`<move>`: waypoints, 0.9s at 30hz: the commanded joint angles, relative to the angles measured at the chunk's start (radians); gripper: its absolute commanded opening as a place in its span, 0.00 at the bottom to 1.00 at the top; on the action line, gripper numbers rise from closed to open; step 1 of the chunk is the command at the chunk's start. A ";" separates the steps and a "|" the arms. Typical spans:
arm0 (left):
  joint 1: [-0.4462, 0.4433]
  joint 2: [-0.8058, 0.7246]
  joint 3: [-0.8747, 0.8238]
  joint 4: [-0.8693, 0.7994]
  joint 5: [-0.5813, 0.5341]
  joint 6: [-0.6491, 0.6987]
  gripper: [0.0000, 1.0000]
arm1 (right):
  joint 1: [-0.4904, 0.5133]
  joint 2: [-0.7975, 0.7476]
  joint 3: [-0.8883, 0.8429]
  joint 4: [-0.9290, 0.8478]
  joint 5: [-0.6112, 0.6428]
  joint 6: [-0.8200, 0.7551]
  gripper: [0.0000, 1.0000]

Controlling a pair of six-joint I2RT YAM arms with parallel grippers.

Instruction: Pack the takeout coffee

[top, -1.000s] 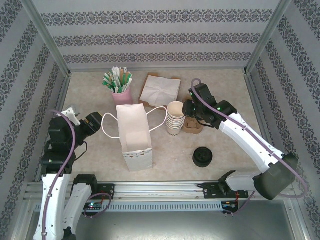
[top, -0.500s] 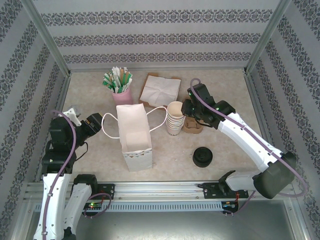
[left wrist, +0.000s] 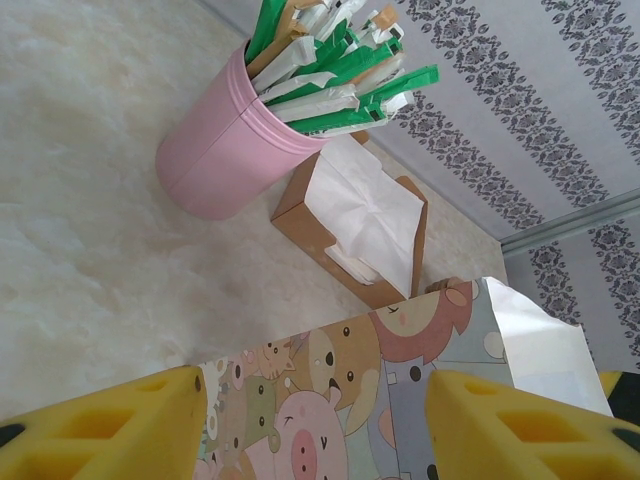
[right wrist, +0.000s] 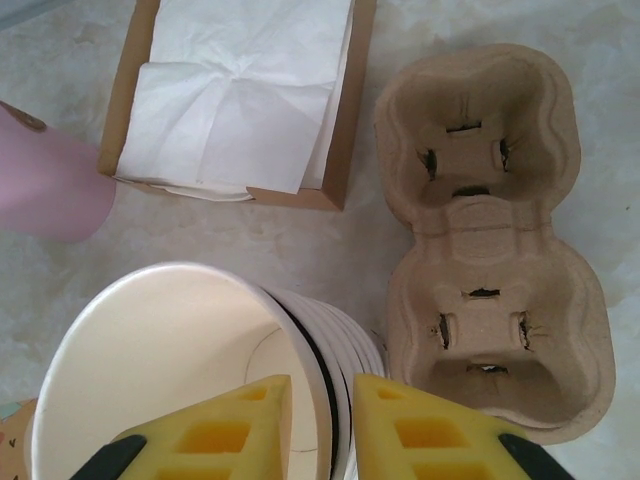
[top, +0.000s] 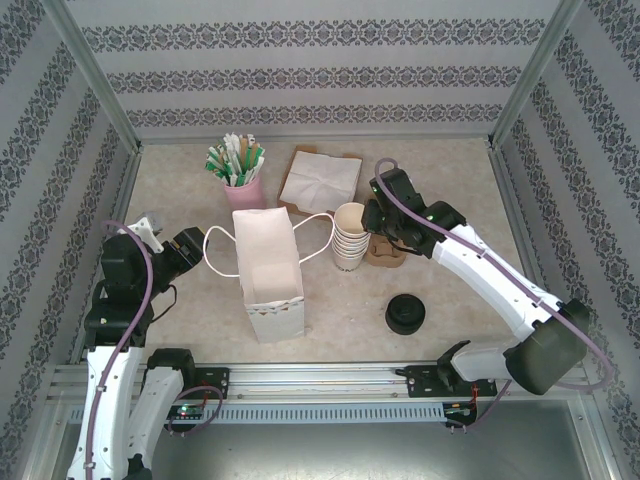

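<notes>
The right gripper (right wrist: 315, 392) is closing on the rim of the top cup (right wrist: 170, 350) of the stack of lidless paper cups (top: 350, 238), one finger inside and one outside. Just beside the stack lie a pulp cup carrier (right wrist: 490, 250) and a box of napkins (right wrist: 240, 90). The black lids (top: 405, 313) sit apart on the desk (top: 460, 190). The left gripper (left wrist: 315, 400) stands wide, facing the cartoon-printed paper bag (left wrist: 300, 365). I see no lidded takeout coffee

Pink tub (left wrist: 220, 160), green-wrapped sticks (left wrist: 345, 68), cream cups (right wrist: 170, 340), yellow fingers (right wrist: 220, 435) — and a cartoon-animal-print bag (left wrist: 330, 400).
</notes>
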 commanded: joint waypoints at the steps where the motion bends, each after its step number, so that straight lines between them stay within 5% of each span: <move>1: 0.009 -0.006 -0.002 0.019 0.005 -0.011 0.61 | 0.011 0.011 -0.004 0.001 0.021 0.000 0.24; 27: 0.009 -0.017 -0.034 0.048 -0.023 -0.023 0.59 | 0.022 -0.091 0.116 -0.054 0.083 -0.088 0.00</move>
